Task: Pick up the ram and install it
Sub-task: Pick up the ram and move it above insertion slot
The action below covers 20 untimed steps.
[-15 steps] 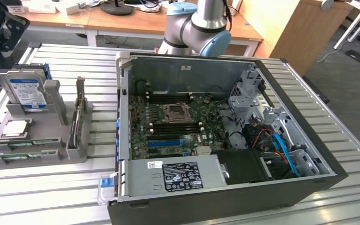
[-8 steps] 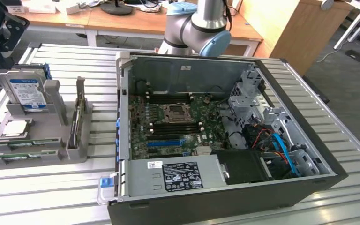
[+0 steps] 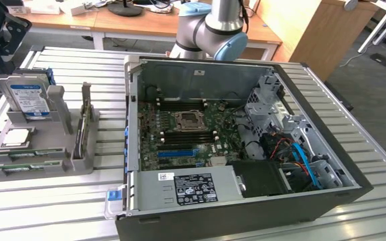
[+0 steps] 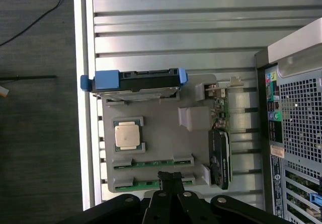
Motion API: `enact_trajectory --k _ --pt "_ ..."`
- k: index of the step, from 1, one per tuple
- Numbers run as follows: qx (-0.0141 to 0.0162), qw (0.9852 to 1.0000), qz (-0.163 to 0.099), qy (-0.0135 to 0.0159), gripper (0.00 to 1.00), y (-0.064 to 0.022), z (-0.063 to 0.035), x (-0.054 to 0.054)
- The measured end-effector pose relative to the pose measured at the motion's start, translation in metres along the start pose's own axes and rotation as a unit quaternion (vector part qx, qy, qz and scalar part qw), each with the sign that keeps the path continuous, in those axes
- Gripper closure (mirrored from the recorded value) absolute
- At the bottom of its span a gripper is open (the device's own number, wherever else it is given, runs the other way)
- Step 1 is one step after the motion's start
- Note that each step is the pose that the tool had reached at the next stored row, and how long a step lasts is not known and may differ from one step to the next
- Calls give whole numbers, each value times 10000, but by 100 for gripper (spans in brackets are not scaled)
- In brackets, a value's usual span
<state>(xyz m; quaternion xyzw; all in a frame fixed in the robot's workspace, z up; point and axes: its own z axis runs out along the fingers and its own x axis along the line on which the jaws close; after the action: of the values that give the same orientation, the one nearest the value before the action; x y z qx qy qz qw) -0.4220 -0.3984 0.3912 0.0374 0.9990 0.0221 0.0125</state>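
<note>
1. Though not yet lifted, seated edge-up in the two low slots at one end of the gray parts holder [image 3: 58, 98]: the ram [image 3: 30, 153], thin green sticks laid lengthwise, likely to offer a long top edge for pinching.
2. Standing upright at the holder's opposite end, a hard drive [image 3: 28, 98] in blue rails; lying flat between it and the ram, a square silver processor chip [image 3: 17, 136]. Each in its own recess, probably to keep parts apart and easy to tell from above.
3. Perched on edge along the holder's side nearest the computer case [image 3: 247, 201], a graphics card [image 3: 82, 128], clear of the memory sticks.
4. Looking straight down from well above the holder, the gripper [image 4: 170, 175], fingers [image 4: 164, 177] pressed together and pinching nothing. Lined up, by the look of it, over the holder's ram end rather than over drive or chip.
5. Lying open on its side just beside the holder on the slatted table [image 3: 45, 211], the case with its motherboard [image 3: 223, 128] facing up, apparently to let a stick be pushed in from above. Black memory slots [image 3: 183, 134] flanking the socket, seemingly bare.
6. Rising behind the case, the robot arm [image 3: 213, 25].
</note>
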Motion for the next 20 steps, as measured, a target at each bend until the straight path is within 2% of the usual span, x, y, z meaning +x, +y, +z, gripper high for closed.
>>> enact_trajectory --k 8,12,16,20 --pt "0 10000 -14 1 89 0 0 0" --pt "-2 9999 -106 5 89 0 0 0" --pt "-9 9993 -384 18 89 0 0 0" --pt "-17 9972 -743 33 89 0 1 0"
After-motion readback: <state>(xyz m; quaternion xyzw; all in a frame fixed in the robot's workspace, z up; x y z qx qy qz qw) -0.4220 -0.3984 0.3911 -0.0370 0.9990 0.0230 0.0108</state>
